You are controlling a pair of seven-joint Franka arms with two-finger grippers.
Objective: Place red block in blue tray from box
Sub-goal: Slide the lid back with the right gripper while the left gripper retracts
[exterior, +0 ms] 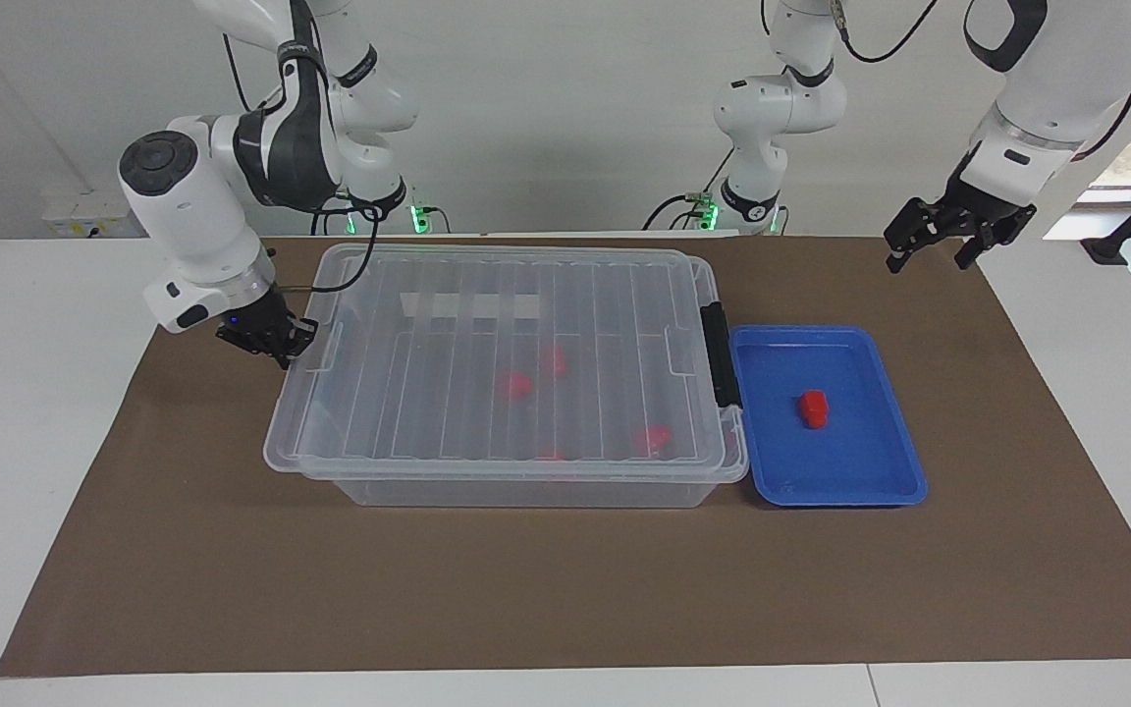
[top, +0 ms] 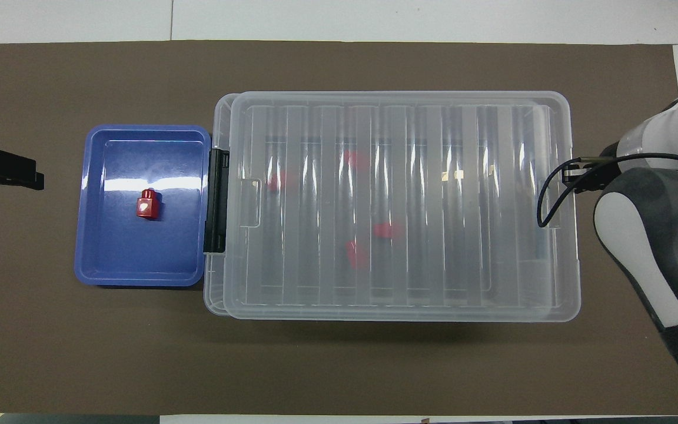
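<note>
One red block (exterior: 813,408) lies in the middle of the blue tray (exterior: 826,491); it also shows in the overhead view (top: 148,205) in the tray (top: 139,277). The box (exterior: 507,363) stands beside the tray with its ribbed lid down and its black latch (exterior: 720,353) toward the tray. Several more red blocks (exterior: 514,385) show dimly through the lid (top: 398,206). My right gripper (exterior: 269,341) is low at the middle of the box's side at the right arm's end, against the lid's rim. My left gripper (exterior: 931,257) is open and empty, raised over the mat at the left arm's end.
A brown mat (exterior: 565,589) covers the table under the box and tray. White table (exterior: 35,442) lies around it. The right arm's body (top: 651,235) hangs over the mat next to the box's end.
</note>
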